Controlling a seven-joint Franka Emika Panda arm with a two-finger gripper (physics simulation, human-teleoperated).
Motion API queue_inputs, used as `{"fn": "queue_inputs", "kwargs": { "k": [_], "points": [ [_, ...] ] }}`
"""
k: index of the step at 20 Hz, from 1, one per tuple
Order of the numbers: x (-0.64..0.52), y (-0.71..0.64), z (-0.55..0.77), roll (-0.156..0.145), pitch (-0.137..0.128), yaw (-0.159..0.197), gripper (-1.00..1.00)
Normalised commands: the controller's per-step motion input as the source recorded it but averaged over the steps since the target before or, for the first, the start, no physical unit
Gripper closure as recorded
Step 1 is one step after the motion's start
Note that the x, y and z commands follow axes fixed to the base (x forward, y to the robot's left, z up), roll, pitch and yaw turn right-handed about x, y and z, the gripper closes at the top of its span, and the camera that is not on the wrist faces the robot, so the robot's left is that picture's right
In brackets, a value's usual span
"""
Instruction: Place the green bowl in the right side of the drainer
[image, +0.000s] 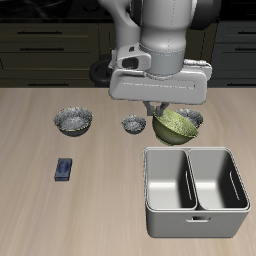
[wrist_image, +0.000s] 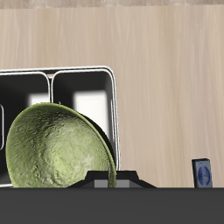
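Bright, even, sharp simulator renders

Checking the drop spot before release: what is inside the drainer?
Both compartments of the drainer look empty in the exterior view. In the wrist view, the green bowl covers part of both compartments.

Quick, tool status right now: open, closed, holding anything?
Tool: closed on the rim of the green bowl, which hangs tilted, off the table, just behind the drainer.
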Motion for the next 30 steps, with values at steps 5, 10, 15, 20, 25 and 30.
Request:
{"fn": "queue_inputs", "kwargs": {
  "k": [5,10,15,20,25,30],
  "points": [
    [0.04,-0.08,-0.35,-0.003,0.044,0.008,1.0],
    [0.03,-0.06,-0.23,-0.012,0.033,0.001,1.0],
    [-0.02,-0.01,-0.17,-0.005,0.025,0.023,1.0],
    [-0.02,0.06,-0.1,0.018,0.022,0.005,1.0],
    [0.02,0.02,-0.13,-0.015,0.028,0.026,-1.0],
    [-0.04,0.09,-0.04,0.031,0.009,0.008,-1.0]
  ]
}}
